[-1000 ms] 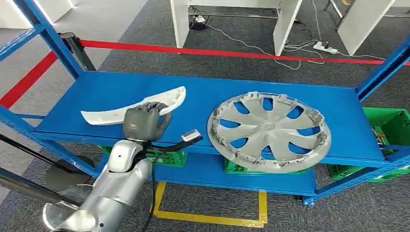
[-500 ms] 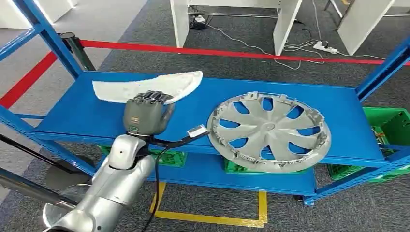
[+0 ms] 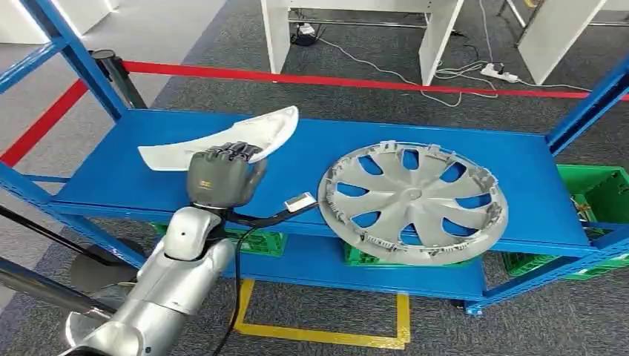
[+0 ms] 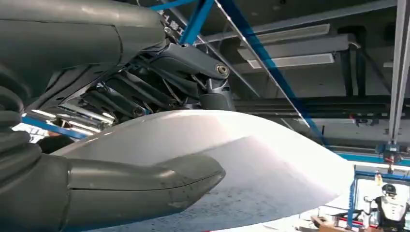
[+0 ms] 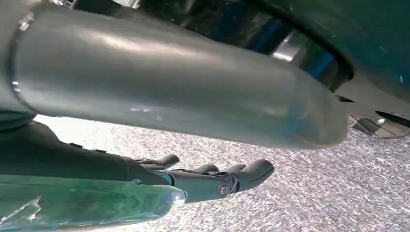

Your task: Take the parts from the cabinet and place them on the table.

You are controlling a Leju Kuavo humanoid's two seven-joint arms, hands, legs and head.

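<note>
My left hand (image 3: 220,175) grips a long curved white plastic part (image 3: 222,138) and holds it just above the blue cabinet shelf (image 3: 319,159), at its left side. In the left wrist view the same white part (image 4: 232,164) lies between the thumb (image 4: 140,188) and the dark fingers (image 4: 159,82). A silver wheel cover (image 3: 412,200) lies flat on the right half of the shelf, reaching over its front edge. My right hand (image 5: 208,180) hangs over grey carpet, its fingers stretched out with nothing in them.
Blue uprights (image 3: 70,52) frame the cabinet at left and right. Green crates (image 3: 604,194) sit on the lower shelf. Red tape (image 3: 334,80) and white furniture legs (image 3: 278,33) lie beyond the cabinet. Yellow floor tape (image 3: 326,334) marks the carpet in front.
My left hand has lifted the white part off the shelf and tilted it up; from half a second ago it has come down slightly. The wheel cover has not moved.
</note>
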